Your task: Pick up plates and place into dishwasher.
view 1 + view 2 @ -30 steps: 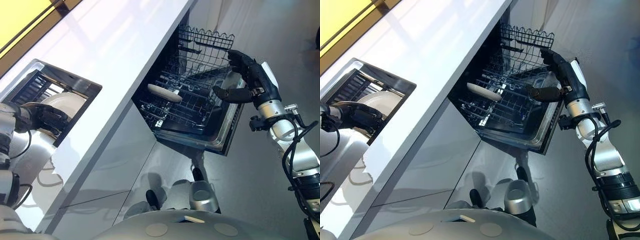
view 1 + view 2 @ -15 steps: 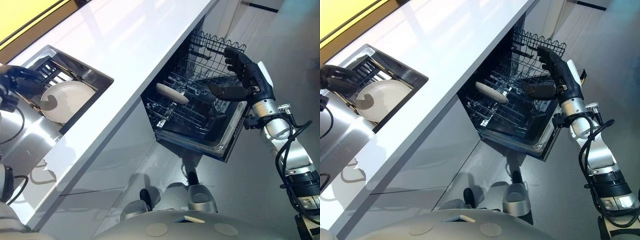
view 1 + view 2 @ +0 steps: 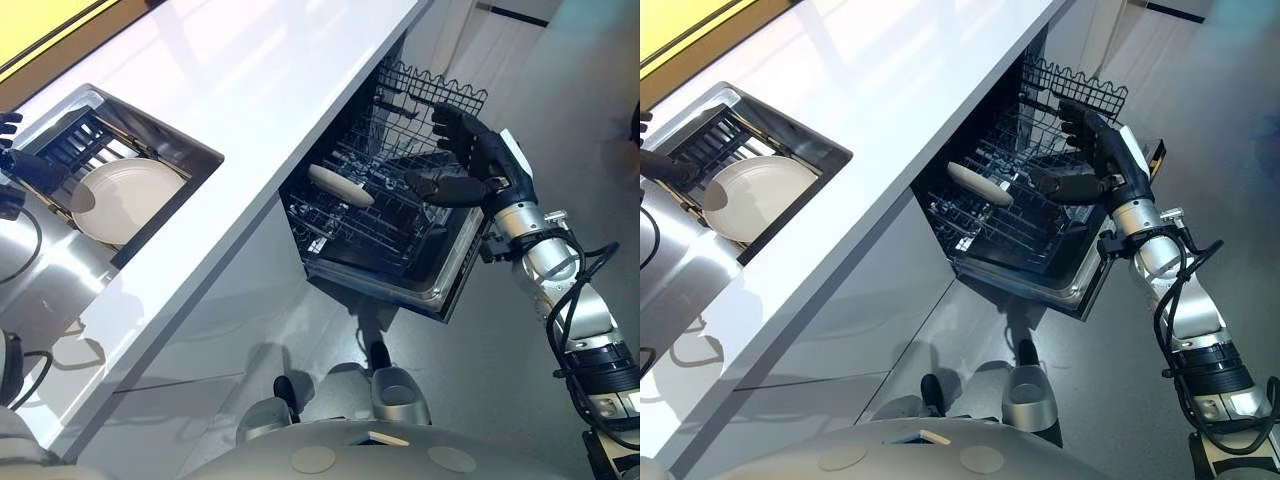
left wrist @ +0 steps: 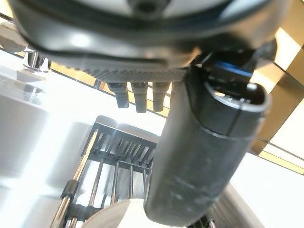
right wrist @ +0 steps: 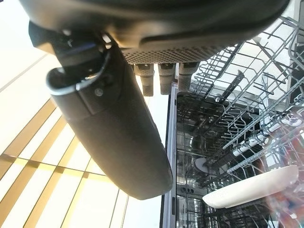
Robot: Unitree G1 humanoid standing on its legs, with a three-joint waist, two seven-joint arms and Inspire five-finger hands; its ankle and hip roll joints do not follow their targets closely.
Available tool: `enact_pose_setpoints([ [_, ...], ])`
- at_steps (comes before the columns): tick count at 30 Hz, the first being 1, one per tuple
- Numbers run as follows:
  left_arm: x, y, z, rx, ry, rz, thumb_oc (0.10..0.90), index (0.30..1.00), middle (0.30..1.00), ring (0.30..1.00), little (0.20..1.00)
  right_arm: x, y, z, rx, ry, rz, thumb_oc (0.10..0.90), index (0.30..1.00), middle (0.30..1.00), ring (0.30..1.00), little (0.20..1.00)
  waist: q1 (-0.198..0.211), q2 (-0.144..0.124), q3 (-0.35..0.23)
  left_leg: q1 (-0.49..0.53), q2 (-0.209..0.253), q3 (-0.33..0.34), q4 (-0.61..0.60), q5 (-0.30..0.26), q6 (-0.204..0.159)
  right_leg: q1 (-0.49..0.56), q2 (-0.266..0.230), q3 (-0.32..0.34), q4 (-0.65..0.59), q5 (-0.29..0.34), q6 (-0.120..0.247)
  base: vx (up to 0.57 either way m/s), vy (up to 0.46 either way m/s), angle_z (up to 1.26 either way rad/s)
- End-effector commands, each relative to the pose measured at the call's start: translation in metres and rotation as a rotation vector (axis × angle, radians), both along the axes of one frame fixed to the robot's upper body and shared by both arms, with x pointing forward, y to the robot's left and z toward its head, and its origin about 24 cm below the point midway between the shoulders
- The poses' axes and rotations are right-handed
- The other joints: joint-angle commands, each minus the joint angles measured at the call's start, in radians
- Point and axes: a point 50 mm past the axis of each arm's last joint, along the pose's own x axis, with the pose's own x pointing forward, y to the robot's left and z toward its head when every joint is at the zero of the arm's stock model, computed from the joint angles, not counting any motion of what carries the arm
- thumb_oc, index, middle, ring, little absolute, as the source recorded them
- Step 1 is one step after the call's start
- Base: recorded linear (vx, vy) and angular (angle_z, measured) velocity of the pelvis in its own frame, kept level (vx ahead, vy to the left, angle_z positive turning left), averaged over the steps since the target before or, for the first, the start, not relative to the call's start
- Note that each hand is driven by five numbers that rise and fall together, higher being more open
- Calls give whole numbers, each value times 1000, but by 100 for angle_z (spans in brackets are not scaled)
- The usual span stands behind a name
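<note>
A white plate (image 3: 118, 197) lies flat in the sink (image 3: 190, 165) beside a dark rack (image 3: 70, 145). Another white plate (image 3: 334, 184) stands on edge in the pulled-out dishwasher rack (image 3: 385, 205); its edge (image 5: 251, 187) also shows in the right wrist view. My left hand (image 3: 18, 165) hovers at the sink's left end, apart from the plate, with straight fingers (image 4: 137, 97) and nothing held. My right hand (image 3: 465, 165) hangs over the rack's right side, open and empty, fingers (image 5: 161, 76) spread above the wires.
The long white counter (image 3: 260, 90) runs between the sink and the dishwasher. The open dishwasher door (image 3: 455, 270) juts out below the rack. Grey floor (image 3: 560, 90) lies to the right. A tap base (image 4: 31, 59) stands near the sink.
My left hand has drawn back off the sink plate toward the left edge. My right hand has shifted slightly left over the rack. The camera has also moved.
</note>
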Motion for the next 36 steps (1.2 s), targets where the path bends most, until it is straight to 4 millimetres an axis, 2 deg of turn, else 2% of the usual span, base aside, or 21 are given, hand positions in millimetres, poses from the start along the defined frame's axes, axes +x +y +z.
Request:
enact_pose_setpoints([
  [1,-4,6,41,125,-113,51,800,900,900,900,900,3,10,46,-8,-213,63,800,900,900,900,900,-35,38,-46,-71,-142,37,28,-60,147,-111,98,10,172,-66,32,-3,93,-3],
  [9,12,-6,34,-42,-75,20,800,900,900,900,900,8,12,54,-40,-232,54,800,900,900,900,900,-64,30,15,-101,-149,70,35,-59,145,-170,86,46,176,-3,40,-16,118,-6],
  [14,21,-12,34,-87,-38,-2,800,900,900,900,900,10,14,56,-57,-238,56,800,900,900,900,900,-81,30,39,-114,-151,84,43,-61,144,-205,79,60,188,25,37,-7,93,1],
  [19,28,-18,26,-138,78,-30,800,900,900,900,900,13,16,59,-67,-242,55,800,900,900,900,900,-94,32,59,-119,-151,90,44,-59,142,-220,72,66,196,42,35,-8,60,6],
  [24,26,-19,10,-234,226,-82,800,900,900,900,900,14,15,61,-67,-250,44,800,900,900,900,900,-92,35,74,-118,-148,88,31,-53,138,-220,67,63,184,50,35,-25,6,2],
  [25,26,-20,7,-254,248,-96,745,853,853,853,845,14,15,62,-66,-251,40,800,900,900,900,900,-91,37,77,-117,-148,86,27,-52,138,-219,67,61,181,50,35,-66,-8,11],
  [27,24,-21,-2,-326,262,-123,712,825,825,825,812,13,14,61,-70,-250,36,800,900,900,900,900,-88,40,82,-110,-147,82,18,-50,137,-210,65,54,173,47,36,-44,-14,17],
  [28,23,-21,-5,-345,272,-130,630,754,754,754,730,12,13,61,-71,-250,34,800,900,900,900,900,-85,42,81,-109,-146,81,15,-49,137,-208,65,52,168,45,36,-39,-28,13],
  [29,22,-21,-8,-366,273,-138,457,606,606,606,557,12,13,60,-71,-249,33,800,900,900,900,900,-82,44,80,-106,-146,77,12,-49,136,-203,64,49,163,44,36,-27,-29,7],
  [30,21,-21,-9,-384,268,-145,361,524,524,524,461,12,12,59,-70,-249,32,800,900,900,900,900,-80,44,79,-105,-146,76,11,-49,136,-201,63,47,160,44,37,-24,-40,9],
  [31,21,-22,-12,-425,250,-161,193,380,380,380,293,11,12,58,-67,-246,29,800,900,900,900,900,-76,46,78,-100,-145,74,8,-50,136,-193,61,42,155,39,37,-11,-35,8],
  [32,20,-23,-14,-448,234,-172,193,380,380,380,293,10,11,57,-64,-243,26,800,900,900,900,900,-75,47,79,-90,-146,68,4,-53,137,-182,60,36,154,28,39,-17,-42,10],
  [33,20,-24,-15,-475,217,-188,100,300,300,300,200,10,10,56,-63,-243,23,800,900,900,900,900,-70,48,74,-92,-145,70,2,-49,135,-181,60,35,148,32,38,-12,-46,7],
  [36,25,-37,-22,-600,136,-264,100,300,300,300,200,8,9,52,-55,-238,9,800,900,900,900,900,-59,53,61,-78,-142,60,-10,-47,134,-165,62,24,139,20,38,-14,-60,3],
])
